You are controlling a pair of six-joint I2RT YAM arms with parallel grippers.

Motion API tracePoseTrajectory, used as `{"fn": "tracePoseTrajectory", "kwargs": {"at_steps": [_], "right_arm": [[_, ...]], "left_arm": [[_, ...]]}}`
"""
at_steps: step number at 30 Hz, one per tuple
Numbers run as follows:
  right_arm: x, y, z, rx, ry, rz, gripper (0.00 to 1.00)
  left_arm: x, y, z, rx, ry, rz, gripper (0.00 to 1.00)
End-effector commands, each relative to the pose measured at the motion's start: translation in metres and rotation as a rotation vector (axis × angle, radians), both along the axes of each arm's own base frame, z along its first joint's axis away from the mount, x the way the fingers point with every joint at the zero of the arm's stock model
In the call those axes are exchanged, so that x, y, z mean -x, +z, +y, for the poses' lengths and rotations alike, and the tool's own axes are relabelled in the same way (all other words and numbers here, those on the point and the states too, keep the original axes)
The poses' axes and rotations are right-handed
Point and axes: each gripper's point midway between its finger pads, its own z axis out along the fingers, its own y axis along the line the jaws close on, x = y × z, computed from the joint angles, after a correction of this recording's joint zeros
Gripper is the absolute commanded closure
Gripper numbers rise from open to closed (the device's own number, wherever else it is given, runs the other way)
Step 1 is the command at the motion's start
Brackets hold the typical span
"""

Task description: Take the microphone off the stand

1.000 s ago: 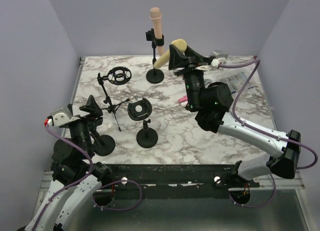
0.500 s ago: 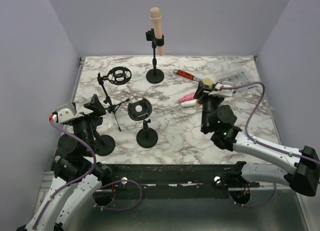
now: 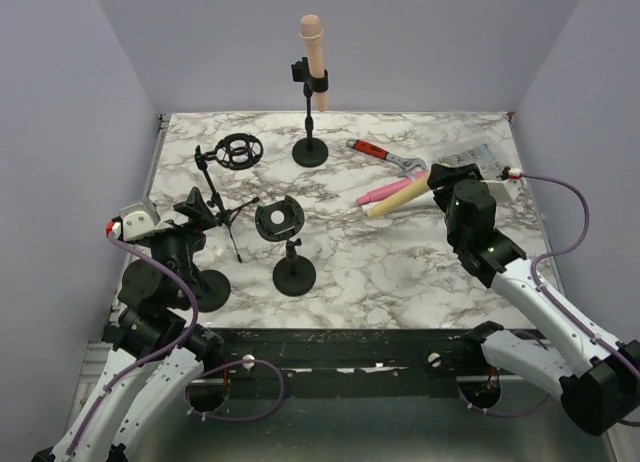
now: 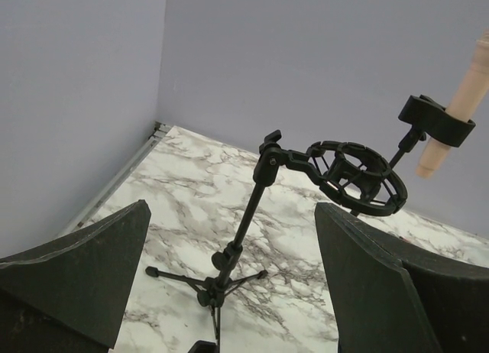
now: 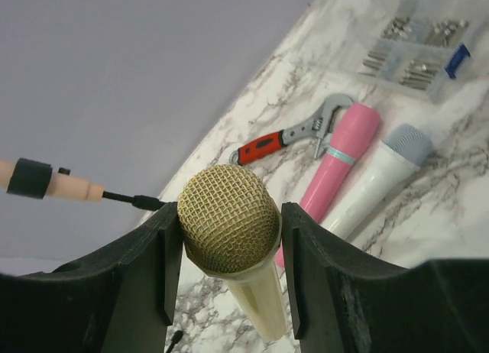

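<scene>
My right gripper is shut on the gold mesh head of a cream microphone and holds it slanted over the table's right side; in the right wrist view the pads press both sides of the head. A peach microphone sits clipped in the tall stand at the back, and shows in the right wrist view and in the left wrist view. My left gripper is open and empty at the front left, facing a tripod stand.
A pink microphone and a white one lie under the held one. A red-handled wrench and a clear screw box lie at the back right. A tripod with shock mount and a short stand stand at the left.
My right arm has pulled back from the tall stand to the right side, carrying the cream microphone with it. The left gripper has barely moved.
</scene>
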Motion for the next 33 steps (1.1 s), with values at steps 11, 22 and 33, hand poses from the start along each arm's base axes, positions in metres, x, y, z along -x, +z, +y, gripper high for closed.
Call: {"fn": "tracePoseTrajectory", "kwargs": {"at_steps": [11, 22, 33], "right_arm": [[0.003, -0.128, -0.032, -0.592, -0.209, 0.281, 0.99], [0.003, -0.182, -0.051, -0.645, -0.330, 0.332, 0.98], [0.004, -0.220, -0.052, -0.664, -0.330, 0.409, 0.89]], "left_arm": [[0.007, 0.012, 0.000, 0.028, -0.031, -0.032, 0.09], [0.011, 0.015, 0.001, 0.040, -0.033, -0.049, 0.09], [0.011, 0.015, 0.001, 0.041, -0.036, -0.049, 0.09]]}}
